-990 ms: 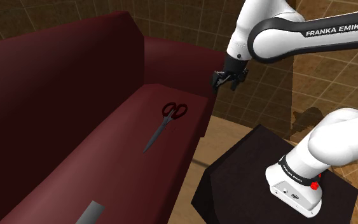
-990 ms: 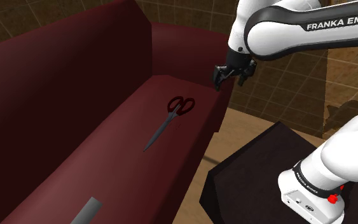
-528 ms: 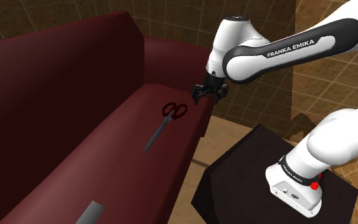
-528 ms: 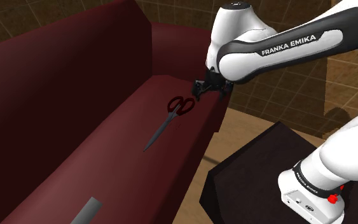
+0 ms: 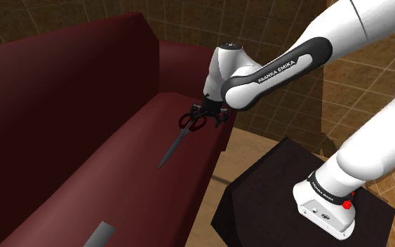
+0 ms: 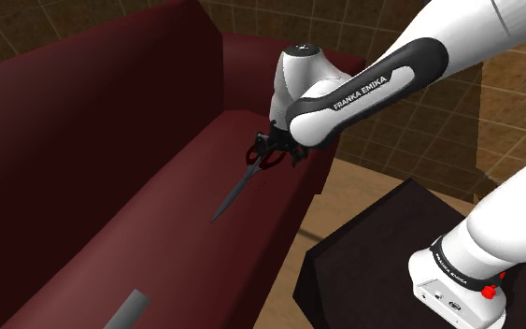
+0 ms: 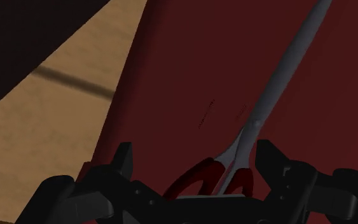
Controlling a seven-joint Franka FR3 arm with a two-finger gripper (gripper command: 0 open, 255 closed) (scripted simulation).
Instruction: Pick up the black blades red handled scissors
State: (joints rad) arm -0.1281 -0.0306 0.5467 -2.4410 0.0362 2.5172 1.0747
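The scissors [image 5: 172, 146] lie flat on the dark red sofa seat [image 5: 118, 175], grey-black blades pointing along the seat and red handles toward the armrest. My gripper [image 5: 204, 116] hovers right over the handles and hides part of them. From the second exterior view the gripper [image 6: 272, 150] sits at the handle end of the scissors [image 6: 233, 194]. In the wrist view the gripper [image 7: 196, 162] is open. Its fingers [image 7: 123, 162] stand apart on either side of the red handles, not touching them. The blades of the scissors [image 7: 279, 83] stretch away from it.
A flat grey object [image 5: 99, 235] lies on the seat far from the armrest. The sofa backrest [image 5: 62, 84] rises behind the scissors, and the armrest [image 5: 196, 59] is just beyond the gripper. The black stand [image 5: 273, 189] sits on wooden floor [image 7: 50, 108] beside the sofa.
The arm has swung down and toward the shoulder view's left, from above the armrest to just over the scissors' handles. The scissors have not moved.
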